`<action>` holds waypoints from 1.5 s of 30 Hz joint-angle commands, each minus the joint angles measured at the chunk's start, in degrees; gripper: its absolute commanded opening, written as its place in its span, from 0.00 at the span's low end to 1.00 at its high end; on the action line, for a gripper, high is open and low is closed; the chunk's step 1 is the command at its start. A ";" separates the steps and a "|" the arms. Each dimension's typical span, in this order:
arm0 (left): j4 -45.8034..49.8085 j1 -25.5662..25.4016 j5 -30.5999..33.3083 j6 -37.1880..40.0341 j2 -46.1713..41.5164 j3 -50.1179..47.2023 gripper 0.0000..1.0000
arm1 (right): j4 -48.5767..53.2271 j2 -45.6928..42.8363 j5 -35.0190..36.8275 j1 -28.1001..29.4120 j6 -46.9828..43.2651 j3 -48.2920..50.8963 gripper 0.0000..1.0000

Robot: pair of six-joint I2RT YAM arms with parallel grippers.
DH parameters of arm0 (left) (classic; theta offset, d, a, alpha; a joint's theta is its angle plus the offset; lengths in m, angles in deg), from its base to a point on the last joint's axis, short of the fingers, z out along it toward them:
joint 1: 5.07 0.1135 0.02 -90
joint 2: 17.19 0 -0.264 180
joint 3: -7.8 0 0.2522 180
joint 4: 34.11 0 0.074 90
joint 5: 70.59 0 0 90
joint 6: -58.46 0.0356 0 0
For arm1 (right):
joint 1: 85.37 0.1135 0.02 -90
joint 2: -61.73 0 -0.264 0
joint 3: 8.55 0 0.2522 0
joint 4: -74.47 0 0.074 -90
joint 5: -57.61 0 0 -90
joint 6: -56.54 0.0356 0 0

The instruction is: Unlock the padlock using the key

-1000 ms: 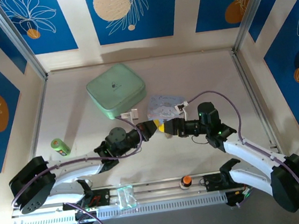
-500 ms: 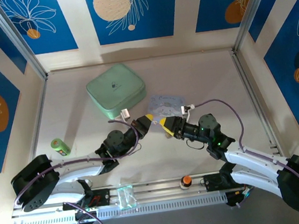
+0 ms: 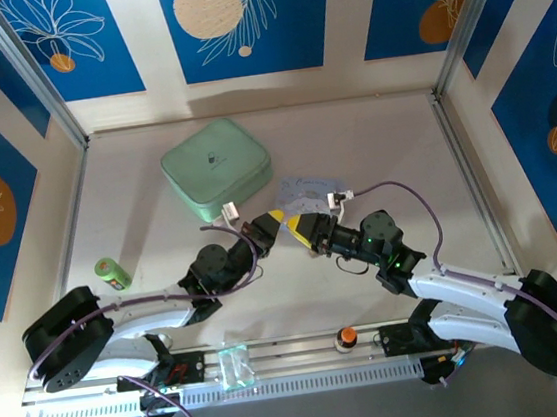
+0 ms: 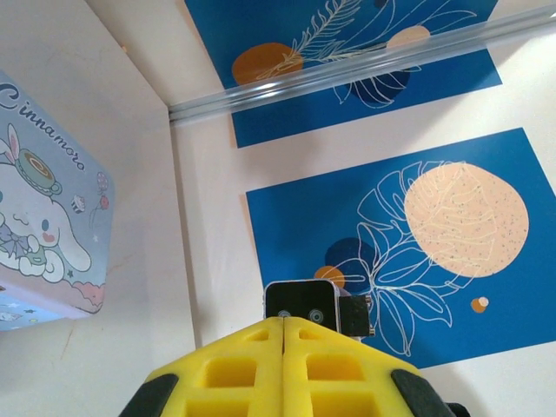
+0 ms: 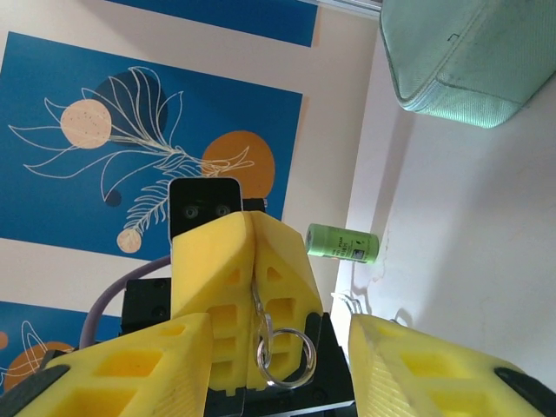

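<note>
Silvery, stiff, featherweight: the key (image 5: 259, 304) sits pinched in the clamped left end effector (image 3: 272, 221), just on the near side of the mint-green case (image 3: 216, 168), ring (image 5: 314, 356) dangling. It looks slippery and is probably best held by its flat bow. Right end effector (image 3: 307, 233) is partly open alongside, over a pale smooth tabletop (image 3: 165, 272) walled by blue panels (image 3: 237, 22); where the padlock is, I can't tell.

Overhead, I've got the zip case (image 3: 216, 167) at ten o'clock of the cartoon tin (image 3: 307, 193). At the tin's eight, the left gripper (image 3: 275, 219) sits at nine of the right gripper (image 3: 301, 231), with the key (image 5: 259, 304) between the left one's fingers. Green can far out at nine, knob (image 3: 346, 337) at six on the rail (image 3: 294, 348).
</note>
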 commanded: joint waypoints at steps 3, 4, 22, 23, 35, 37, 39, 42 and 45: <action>-3.13 -0.14 1.09 -0.43 0.30 -0.67 0.00 | -2.87 -0.39 1.82 0.67 0.32 -0.81 0.41; -3.41 -0.14 0.66 -0.42 0.59 -0.46 0.00 | -3.06 -0.39 1.81 0.76 0.37 -0.73 0.40; -5.08 -0.14 0.40 -1.77 1.26 -0.34 0.00 | -1.25 -1.37 4.75 1.82 0.77 -0.10 0.22; -4.53 -0.14 0.48 -1.48 0.81 -0.34 0.00 | -0.87 -1.65 4.93 1.82 0.60 -0.02 0.21; -4.26 -0.14 0.03 -1.41 0.86 -0.08 0.00 | -1.96 0.36 3.46 1.81 0.77 -0.64 0.24; -4.19 -0.14 0.10 -1.34 0.66 -0.25 0.00 | -1.89 0.49 3.73 1.90 0.84 -0.72 0.21; -4.22 -0.13 0.31 -1.37 0.50 -0.34 0.00 | -1.43 0.58 3.83 1.82 0.84 -0.69 0.22; -3.85 -0.14 0.11 -1.41 0.39 -0.26 0.00 | -1.45 1.16 3.17 1.82 1.09 -0.81 0.37; -3.67 -0.14 0.14 -1.39 0.47 -0.26 0.00 | -2.12 1.89 2.85 1.97 1.32 -0.99 0.33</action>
